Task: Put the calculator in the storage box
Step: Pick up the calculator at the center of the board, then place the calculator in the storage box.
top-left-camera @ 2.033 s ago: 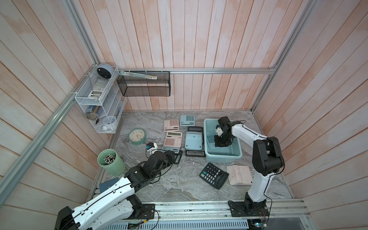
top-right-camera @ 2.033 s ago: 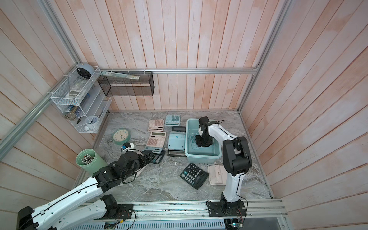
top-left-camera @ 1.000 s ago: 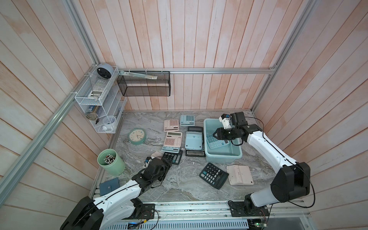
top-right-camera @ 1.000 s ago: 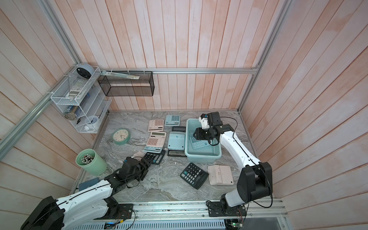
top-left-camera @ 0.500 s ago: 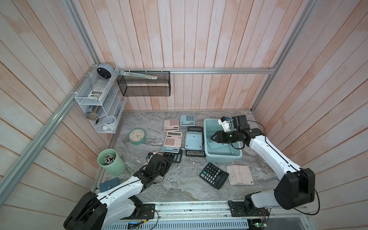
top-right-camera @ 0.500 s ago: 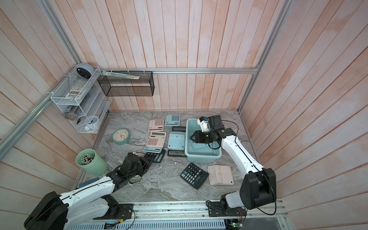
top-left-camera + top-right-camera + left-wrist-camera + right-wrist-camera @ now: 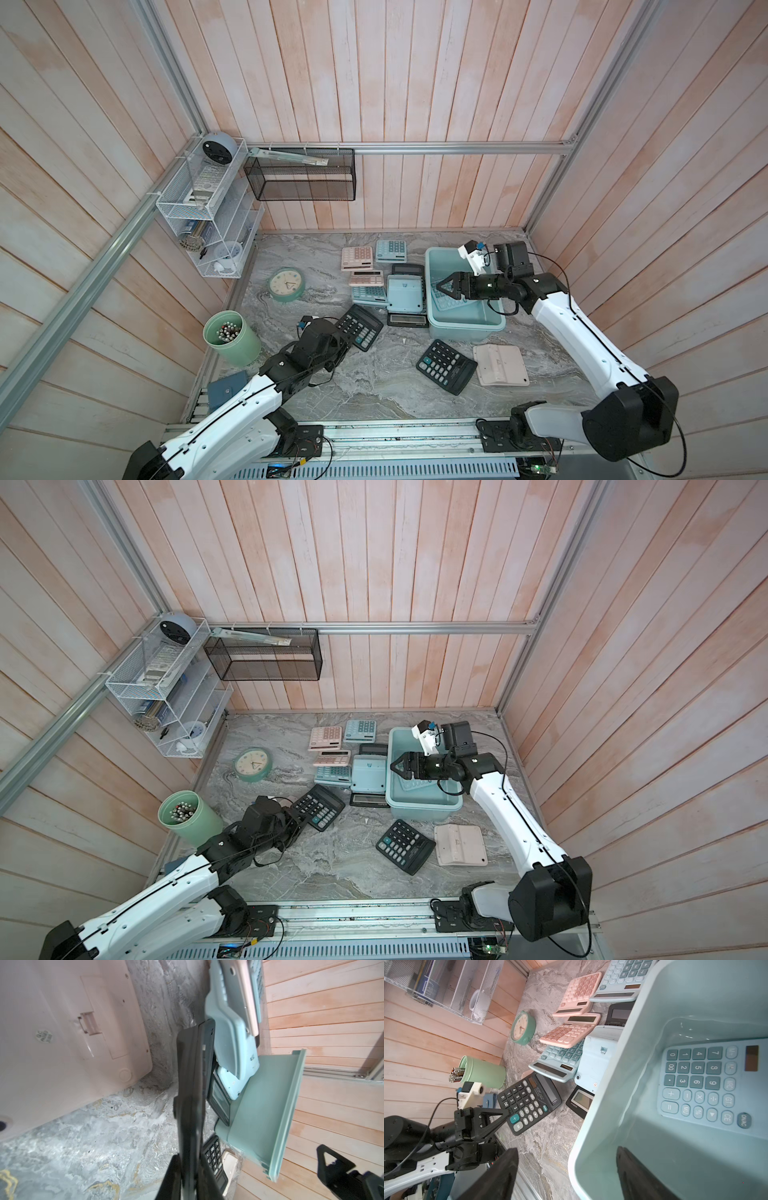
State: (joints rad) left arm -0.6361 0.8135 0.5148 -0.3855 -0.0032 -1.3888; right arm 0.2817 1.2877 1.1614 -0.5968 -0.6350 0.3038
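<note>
The black rectangular plastic calculator (image 7: 360,328) sits left of centre in both top views (image 7: 318,807), on or just above the grey marbled desk (image 7: 374,395); I cannot tell which. The left gripper (image 7: 341,332) is pressed together on the calculator's left corner. The right wrist view shows a black fingertip (image 7: 506,1112) on the edge beside the plus key, in the lower left of that frame. In the left wrist view the calculator (image 7: 190,1084) runs edge-on down the middle.

The pale teal rectangular plastic storage box (image 7: 461,330) stands right of centre, well apart from the black calculator, with other calculators lying between them. A pale blue calculator (image 7: 704,1084) lies keys-up inside the box. The right gripper (image 7: 437,286) hangs above the box's left side, spread wide and holding nothing. In the right wrist view one finger (image 7: 500,1172) shows outside the rim and the other over the box's inside.

At lower centre a second black calculator (image 7: 446,366) and a face-down pale pink calculator (image 7: 500,365) lie side by side below the box. A round green pen cup (image 7: 232,345) stands at the desk's left edge.
</note>
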